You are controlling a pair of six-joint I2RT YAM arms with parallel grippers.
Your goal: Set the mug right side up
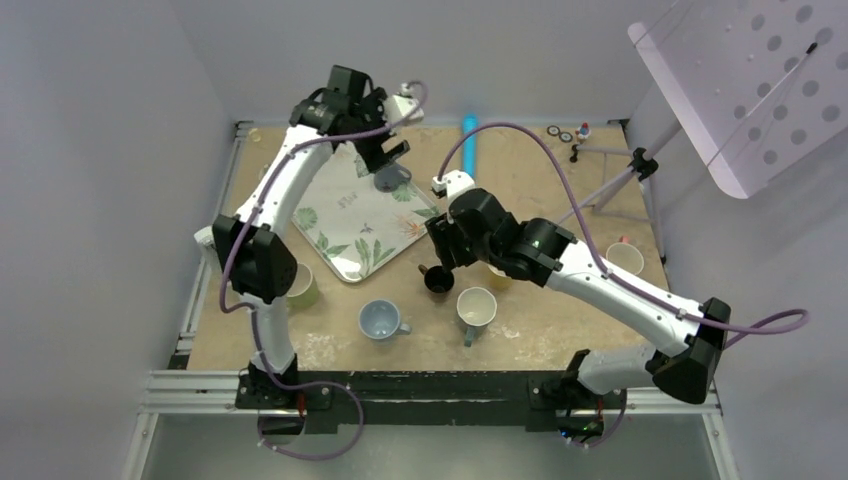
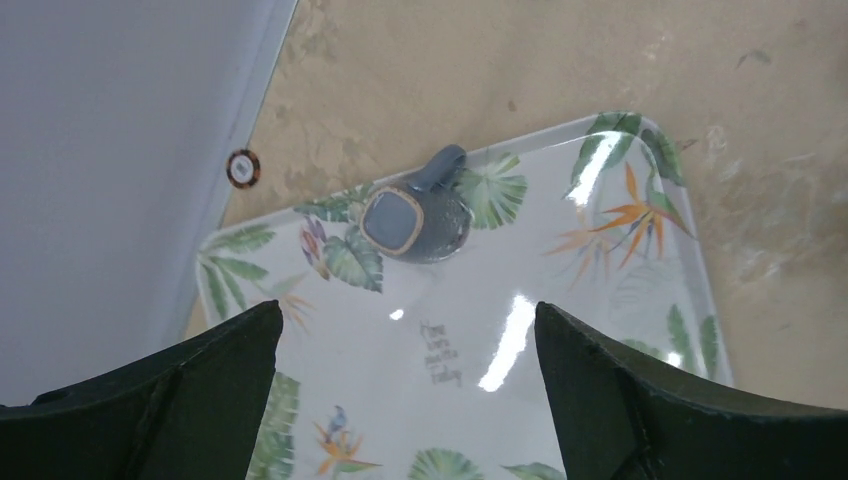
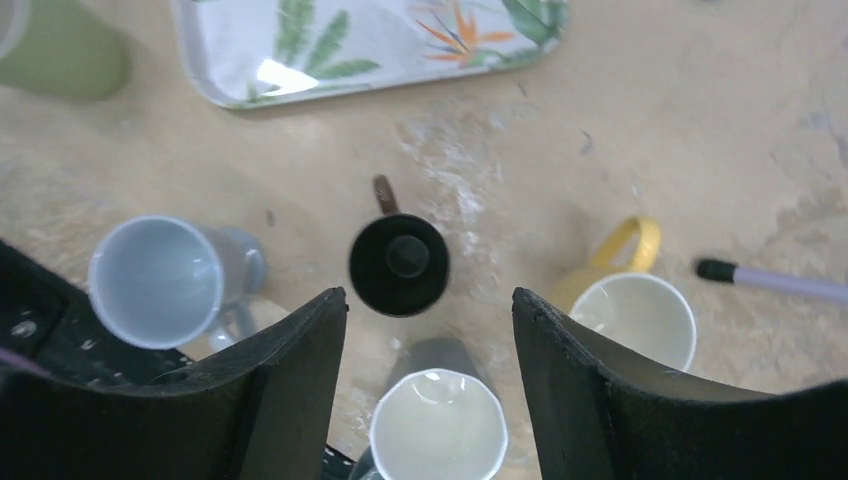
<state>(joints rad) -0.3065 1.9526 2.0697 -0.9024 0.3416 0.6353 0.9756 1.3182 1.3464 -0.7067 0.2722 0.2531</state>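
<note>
Left claw [image 2: 407, 314] spread wide and empty, grey mug [image 2: 415, 215] ahead of it, seemingly base-up on glossy tray [image 2: 610, 340], may skid from a pinch; right claw [image 3: 428, 297] also spread.

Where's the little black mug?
Top view: the black mug sits near the table's middle, just right of the tray, behind the light blue mug and white mug.

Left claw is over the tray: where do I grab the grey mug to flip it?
Pinch the grey mug across its rounded body, bringing the left claw straight down. Its base faces up, so no rim is offered. The handle sticks out toward the edge of the tray; probably stay clear of it.
</note>
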